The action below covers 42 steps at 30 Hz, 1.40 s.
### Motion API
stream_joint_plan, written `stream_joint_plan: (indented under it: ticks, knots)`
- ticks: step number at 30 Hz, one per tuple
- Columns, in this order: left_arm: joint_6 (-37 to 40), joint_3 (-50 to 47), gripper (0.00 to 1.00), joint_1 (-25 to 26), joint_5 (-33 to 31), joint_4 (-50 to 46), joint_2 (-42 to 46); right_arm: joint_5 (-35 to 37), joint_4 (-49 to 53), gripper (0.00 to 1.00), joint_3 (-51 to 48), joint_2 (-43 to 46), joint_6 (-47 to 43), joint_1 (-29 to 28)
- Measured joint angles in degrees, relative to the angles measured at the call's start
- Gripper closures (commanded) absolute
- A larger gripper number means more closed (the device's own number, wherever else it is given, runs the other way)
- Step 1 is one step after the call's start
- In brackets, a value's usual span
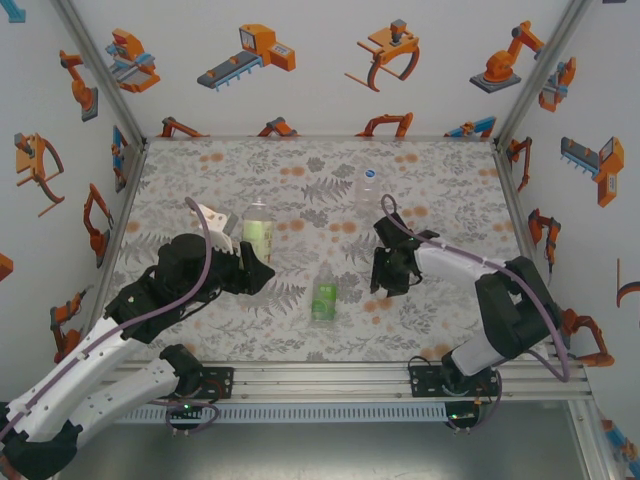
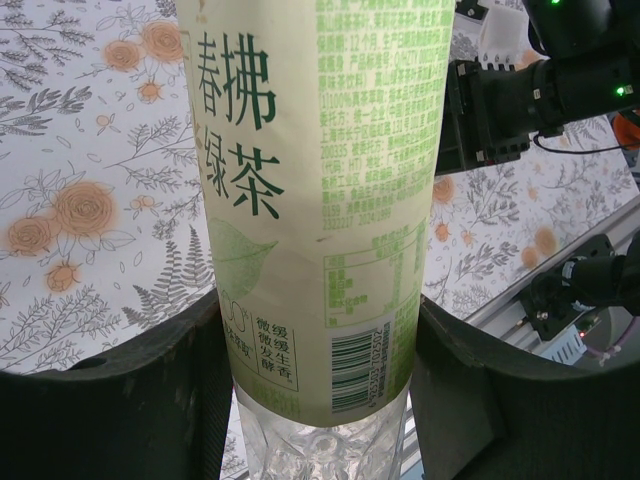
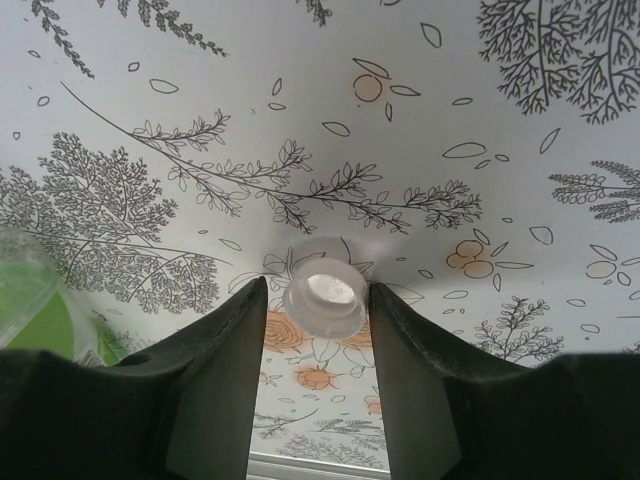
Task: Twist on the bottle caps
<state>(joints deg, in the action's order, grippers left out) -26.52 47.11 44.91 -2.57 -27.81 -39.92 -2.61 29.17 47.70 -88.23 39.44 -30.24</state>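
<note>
On the left half of the floral surface [image 1: 450,180], the left gripper [image 2: 318,330] is clamped on the green-tea bottle [image 2: 320,150]. Its two fingers press the pale yellow-green label from either side, low on the body. The bottle stands upright with its neck free above the grip. That looks deliberate: a firm hold low down would stop the bottle turning while a cap is twisted onto it from above.

Right of centre, the right gripper [image 3: 318,300] points down at the surface with the white cap [image 3: 325,292] between its fingertips. The jaws stand just either side of the cap. I cannot tell whether they are pinching it or only bracketing it, nor whether it is lifted or resting on the surface. The cap's open side faces the wrist camera, so its closed top faces down, not the orientation needed to go onto a neck.

Between the two arms the bright-green-labelled bottle [image 1: 323,298] stands upright, just beside the right gripper. The unlabelled bottle [image 1: 370,190] stands farther back, well apart from both. Neither is held, and both seem left for later.
</note>
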Motion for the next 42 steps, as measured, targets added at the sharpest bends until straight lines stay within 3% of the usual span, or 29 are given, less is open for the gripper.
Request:
stream_joint_plan:
  ticks: [13, 42]
  knots:
    - [-0.20, 0.00, 1.00, -0.37, 0.09, 0.17, -0.24, 4.24, 4.55, 0.57, 2.23, -0.57, -2.23, -0.96]
    - [-0.94, -0.74, 1.00, -0.76, 0.70, 1.25, -0.22, 3.58, 5.07, 0.58, 3.43, 0.59, -2.45, -1.60]
